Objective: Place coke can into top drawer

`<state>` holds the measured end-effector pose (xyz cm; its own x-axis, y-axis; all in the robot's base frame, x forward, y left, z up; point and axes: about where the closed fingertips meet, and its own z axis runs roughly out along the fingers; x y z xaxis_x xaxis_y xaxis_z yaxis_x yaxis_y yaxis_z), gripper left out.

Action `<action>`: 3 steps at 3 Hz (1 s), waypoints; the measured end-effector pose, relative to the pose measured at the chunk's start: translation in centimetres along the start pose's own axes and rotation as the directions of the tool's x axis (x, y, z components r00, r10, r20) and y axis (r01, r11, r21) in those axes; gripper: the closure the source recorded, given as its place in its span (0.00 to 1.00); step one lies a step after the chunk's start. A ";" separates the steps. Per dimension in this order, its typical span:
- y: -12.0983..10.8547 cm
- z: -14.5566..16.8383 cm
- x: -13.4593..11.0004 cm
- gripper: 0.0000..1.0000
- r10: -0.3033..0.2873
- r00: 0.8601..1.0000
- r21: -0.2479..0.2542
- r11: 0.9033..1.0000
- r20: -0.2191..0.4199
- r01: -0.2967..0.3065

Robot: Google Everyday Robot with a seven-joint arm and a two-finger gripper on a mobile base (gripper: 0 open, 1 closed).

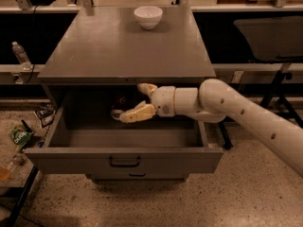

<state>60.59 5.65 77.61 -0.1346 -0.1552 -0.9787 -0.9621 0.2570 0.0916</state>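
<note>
Sitting deep in shadow at the far side of the top drawer (75, 161), a little left of centre, the coke can (120, 102) shows only as a dark red shape with a pale metal rim low on its left; whether it stands upright or leans I cannot tell. The gripper (138, 101) is inside the drawer just right of the can, its two cream fingers (136, 114) splayed wide, one pointing up toward the cabinet top (125, 46) and the other reaching down and left near the can's base. Nothing is clamped between them, though the lower tip is so near the can that contact cannot be ruled out. Such a can is probably light, thin-walled and smooth: likely to dent under a hard squeeze, slide on the metal drawer floor, and tip or roll at a sideways nudge. The best hold would be across the round body at mid-height, pads square on the side wall, not on the rim. A white bowl (148, 17) rests far back on the cabinet top, well apart.
</note>
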 end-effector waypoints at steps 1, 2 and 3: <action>0.5 -1.5 -4.3 0.37 -0.052 0.997 -0.042 0.998 0.052 0.054; -0.2 -3.0 -9.8 0.59 -0.121 0.989 -0.041 0.991 0.080 0.124; -0.8 -4.6 -14.2 0.83 -0.192 0.980 0.041 0.981 0.056 0.189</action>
